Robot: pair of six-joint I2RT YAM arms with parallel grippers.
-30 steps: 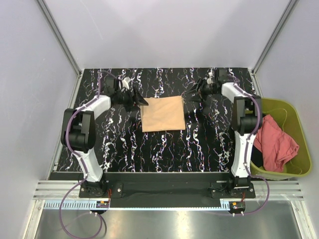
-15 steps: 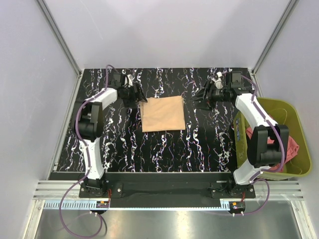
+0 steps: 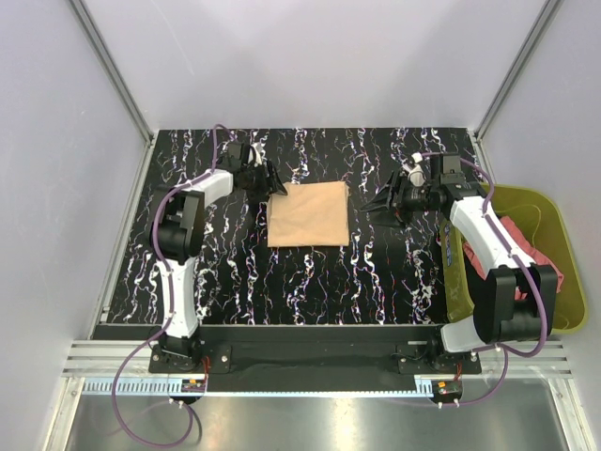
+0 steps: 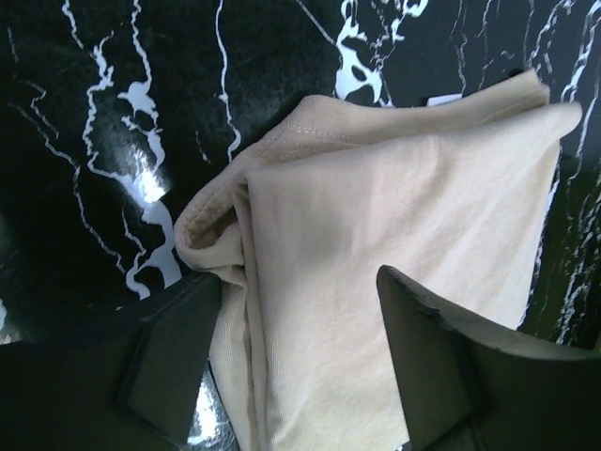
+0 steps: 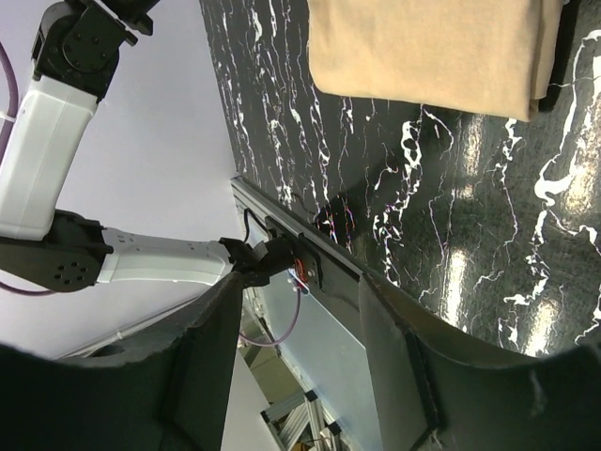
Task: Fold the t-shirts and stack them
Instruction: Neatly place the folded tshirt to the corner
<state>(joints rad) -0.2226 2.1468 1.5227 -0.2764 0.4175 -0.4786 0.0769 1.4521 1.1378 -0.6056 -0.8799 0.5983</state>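
The tan-beige t-shirt [image 3: 308,214] lies folded into a rectangle at the middle of the black marbled table [image 3: 282,272]. My left gripper [image 3: 273,181] is open at the shirt's far left corner; in the left wrist view [image 4: 300,310] its jaws straddle the folded cloth [image 4: 394,225] without closing on it. My right gripper [image 3: 376,204] is open and empty, just right of the shirt; its wrist view [image 5: 296,329] shows the shirt [image 5: 432,47] from the side. The salmon-red t-shirt [image 3: 535,258] lies crumpled in the bin, partly hidden by my right arm.
The olive-green plastic bin [image 3: 563,310] stands off the table's right edge. Grey walls close in the table at the back and sides. The metal rail [image 3: 310,362] with the arm bases runs along the near edge.
My left gripper came down at the shirt's far left corner. My right gripper swung up and away from the shirt, its arm now reaching across the bin. The tan shirt stayed put.
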